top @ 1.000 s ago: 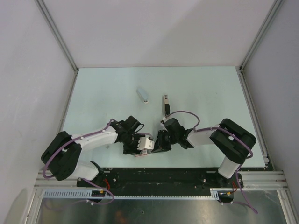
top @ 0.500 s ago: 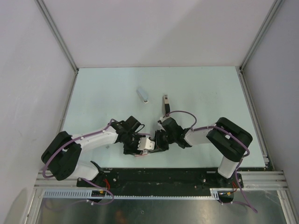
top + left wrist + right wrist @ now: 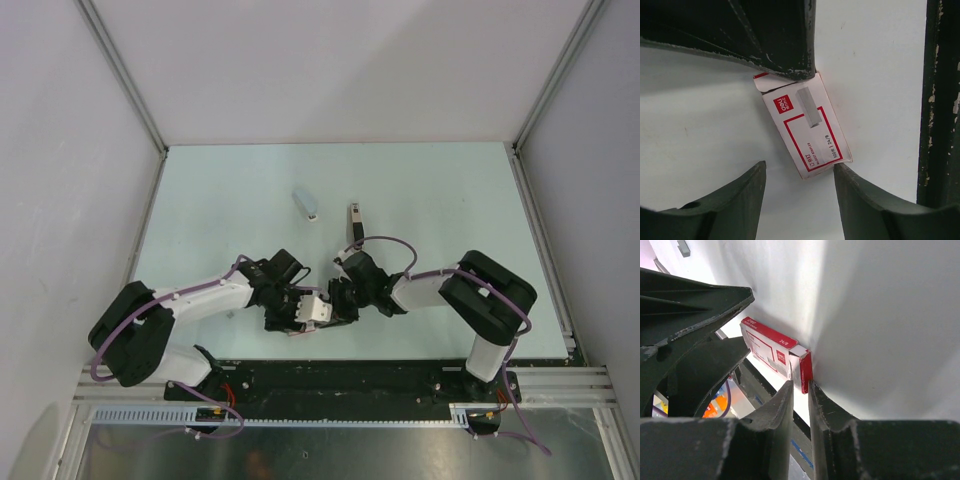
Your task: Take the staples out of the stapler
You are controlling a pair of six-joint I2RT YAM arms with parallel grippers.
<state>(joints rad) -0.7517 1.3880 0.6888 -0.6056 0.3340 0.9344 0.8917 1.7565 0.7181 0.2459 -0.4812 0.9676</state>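
The small flat white-and-red block lies near the table's front edge. Its print shows it is a box of staples, marked 24/6. My left gripper is open around the box's near end, and its right fingertip touches a corner. It also shows in the top view. My right gripper is closed to a narrow gap on the box's open red end flap. It meets the box from the right in the top view.
A pale blue-grey block and a thin dark bar lie apart near the middle of the table. The black base rail runs just in front of the grippers. Walls enclose the table on three sides.
My right gripper has moved left up to the box and now meets its end. My left arm and the box have hardly moved.
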